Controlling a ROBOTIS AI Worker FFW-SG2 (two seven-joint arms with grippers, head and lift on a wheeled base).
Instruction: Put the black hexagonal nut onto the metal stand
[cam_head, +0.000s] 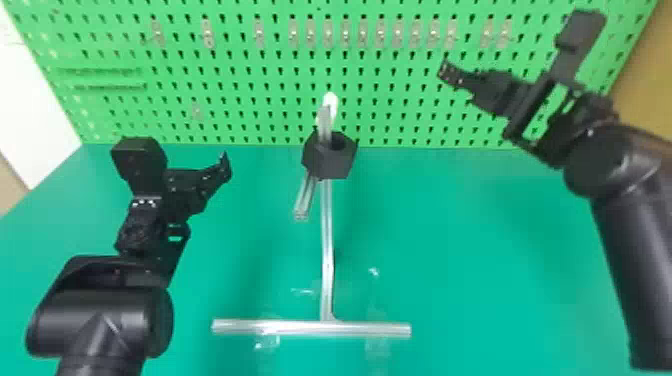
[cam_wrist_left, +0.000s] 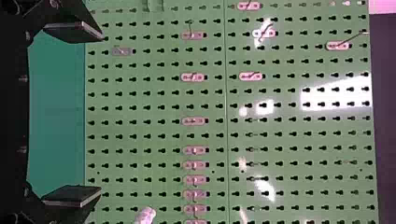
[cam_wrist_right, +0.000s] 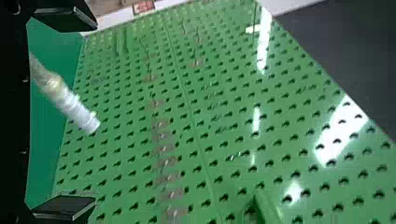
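Note:
In the head view, the black hexagonal nut (cam_head: 329, 159) sits around the upper post of the metal stand (cam_head: 327, 250), just above its angled side rod. The post's white tip (cam_head: 330, 102) rises above the nut. To the left of the nut my left gripper (cam_head: 181, 154) is open and apart from it. My right gripper (cam_head: 518, 48) is open too, raised at the right, well away from the stand. Nothing lies between the fingers of the left gripper (cam_wrist_left: 99, 113) in its wrist view. In the right wrist view the white tip (cam_wrist_right: 77, 111) shows near the right gripper (cam_wrist_right: 95, 112).
A green pegboard (cam_head: 400, 95) with a row of small metal hooks stands behind the green table (cam_head: 480, 260). The stand's long crossbar (cam_head: 310, 328) lies across the table's front. Clear tape pieces (cam_head: 270, 341) are near that bar.

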